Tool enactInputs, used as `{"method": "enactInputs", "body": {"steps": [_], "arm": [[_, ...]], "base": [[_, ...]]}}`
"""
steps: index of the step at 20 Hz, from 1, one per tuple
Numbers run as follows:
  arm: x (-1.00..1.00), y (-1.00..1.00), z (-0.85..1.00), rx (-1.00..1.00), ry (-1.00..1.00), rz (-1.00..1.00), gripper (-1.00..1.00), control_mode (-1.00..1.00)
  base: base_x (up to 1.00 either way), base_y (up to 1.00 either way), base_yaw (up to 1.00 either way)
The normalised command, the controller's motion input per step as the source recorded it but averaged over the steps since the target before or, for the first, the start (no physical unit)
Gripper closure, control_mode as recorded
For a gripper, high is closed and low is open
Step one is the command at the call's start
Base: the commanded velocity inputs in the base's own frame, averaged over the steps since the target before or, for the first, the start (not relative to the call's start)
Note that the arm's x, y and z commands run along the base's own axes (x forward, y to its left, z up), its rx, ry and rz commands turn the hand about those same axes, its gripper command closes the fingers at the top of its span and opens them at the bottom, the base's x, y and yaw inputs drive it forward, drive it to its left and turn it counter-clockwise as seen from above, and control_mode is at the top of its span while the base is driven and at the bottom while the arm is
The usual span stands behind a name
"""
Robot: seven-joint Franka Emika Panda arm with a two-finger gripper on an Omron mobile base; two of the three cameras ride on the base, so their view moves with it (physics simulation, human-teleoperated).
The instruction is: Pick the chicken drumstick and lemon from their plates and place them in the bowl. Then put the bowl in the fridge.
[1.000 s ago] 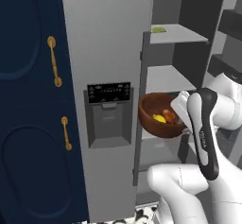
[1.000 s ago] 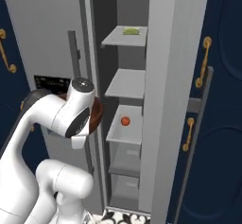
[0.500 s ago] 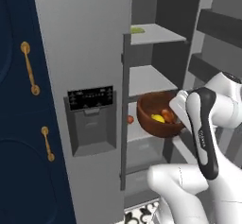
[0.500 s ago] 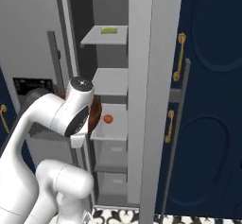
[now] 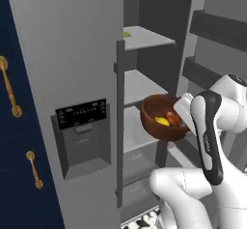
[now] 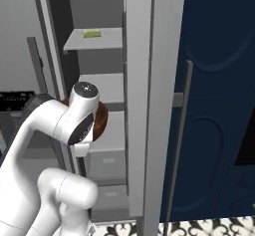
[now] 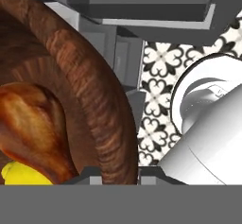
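In front of the open fridge (image 5: 87,54), the bowl (image 5: 161,118) hangs in the air with the lemon (image 5: 162,121) and drumstick (image 7: 33,124) inside, its rim pinched by the closed gripper (image 7: 116,179), grey shelves (image 5: 144,37) just behind.

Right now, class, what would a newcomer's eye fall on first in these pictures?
The glossy reddish-brown wooden bowl is held up in front of the open grey steel fridge, level with its middle shelf. Inside it lie the golden-brown roasted chicken drumstick and the small yellow lemon.
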Motion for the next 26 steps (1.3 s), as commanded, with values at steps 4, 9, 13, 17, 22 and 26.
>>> {"method": "enactInputs", "body": {"steps": [4, 9, 13, 17, 22, 26], "arm": [[0.00, 0.00, 0.00, 0.00, 0.00, 0.00, 1.00, 1.00], [0.00, 0.00, 0.00, 0.00, 0.00, 0.00, 1.00, 1.00], [0.00, 0.00, 0.00, 0.00, 0.00, 0.00, 1.00, 1.00], [0.00, 0.00, 0.00, 0.00, 0.00, 0.00, 1.00, 1.00], [0.00, 0.00, 0.00, 0.00, 0.00, 0.00, 1.00, 1.00], [0.07, 0.00, 0.00, 0.00, 0.00, 0.00, 1.00, -1.00]], "base": [[0.47, 0.38, -0.12], [0.36, 0.14, -0.10], [0.28, 0.06, -0.07], [0.44, 0.22, -0.06], [0.47, 0.17, -0.02], [0.19, 0.00, 0.00]]}}
